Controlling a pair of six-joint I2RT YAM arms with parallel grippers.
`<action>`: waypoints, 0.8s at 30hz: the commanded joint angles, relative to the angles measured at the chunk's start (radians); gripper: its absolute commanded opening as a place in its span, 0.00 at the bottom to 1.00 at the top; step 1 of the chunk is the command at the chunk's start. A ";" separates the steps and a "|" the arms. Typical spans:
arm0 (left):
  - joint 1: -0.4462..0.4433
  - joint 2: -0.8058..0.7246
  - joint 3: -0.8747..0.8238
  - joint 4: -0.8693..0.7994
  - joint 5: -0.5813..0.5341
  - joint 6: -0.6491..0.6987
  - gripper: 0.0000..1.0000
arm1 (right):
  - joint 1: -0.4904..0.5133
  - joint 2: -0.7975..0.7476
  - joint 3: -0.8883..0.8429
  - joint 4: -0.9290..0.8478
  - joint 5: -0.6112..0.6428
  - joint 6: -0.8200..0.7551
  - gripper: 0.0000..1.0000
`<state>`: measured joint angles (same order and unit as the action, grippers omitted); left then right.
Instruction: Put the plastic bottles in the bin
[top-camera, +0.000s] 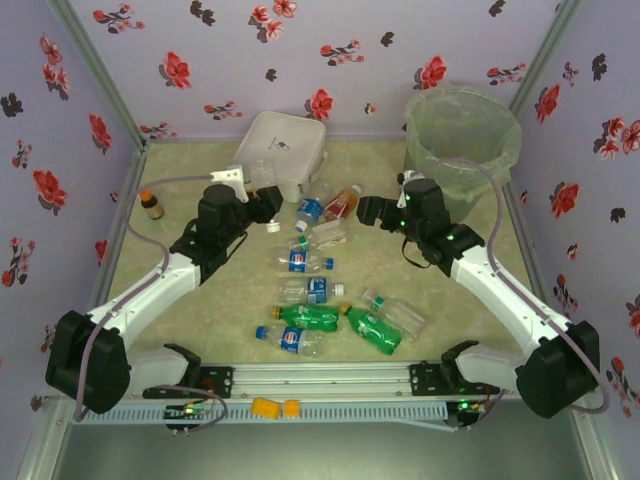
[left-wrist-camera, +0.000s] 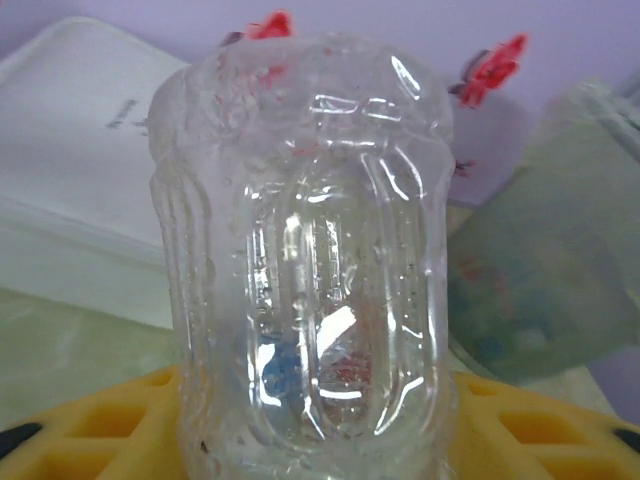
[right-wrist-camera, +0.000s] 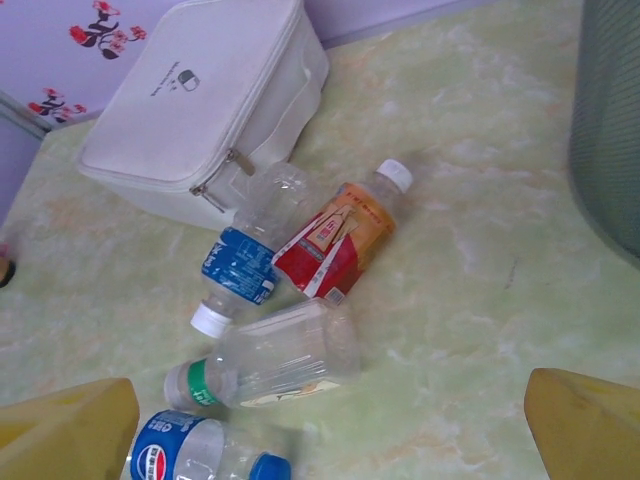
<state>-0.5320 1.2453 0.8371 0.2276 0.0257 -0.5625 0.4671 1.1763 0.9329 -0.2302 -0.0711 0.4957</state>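
Overhead: pale green marbled table boxed in by lilac flowered walls, plastic bottles strewn mid-table.

Far right corner: round grey-green bin, bag-lined, well apart from the white lidded box at far centre. Between the arms, lying flat: two green bottles, several clear blue-labelled ones, and a red-orange labelled bottle touching a blue-labelled bottle just in front of the box. Left arm stretched forward toward the box, left gripper clamped on a clear ribbed bottle between its yellow fingers. Right arm bent inward beside the bin, right gripper hovering over the cluster, fingers wide apart with nothing between. Near the left wall, upright: tiny brown bottle.
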 joint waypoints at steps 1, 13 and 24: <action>-0.021 0.041 0.047 0.066 0.100 0.045 0.42 | -0.010 0.000 -0.026 0.141 -0.201 0.022 1.00; -0.074 0.114 0.119 0.056 0.175 -0.034 0.42 | 0.093 0.067 -0.090 0.469 -0.535 0.081 0.99; -0.087 0.135 0.034 0.213 0.218 -0.240 0.42 | 0.132 0.086 -0.146 0.593 -0.457 0.048 0.98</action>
<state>-0.6117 1.3773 0.8909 0.3717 0.2157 -0.7437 0.5995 1.2625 0.7841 0.2974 -0.5419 0.5644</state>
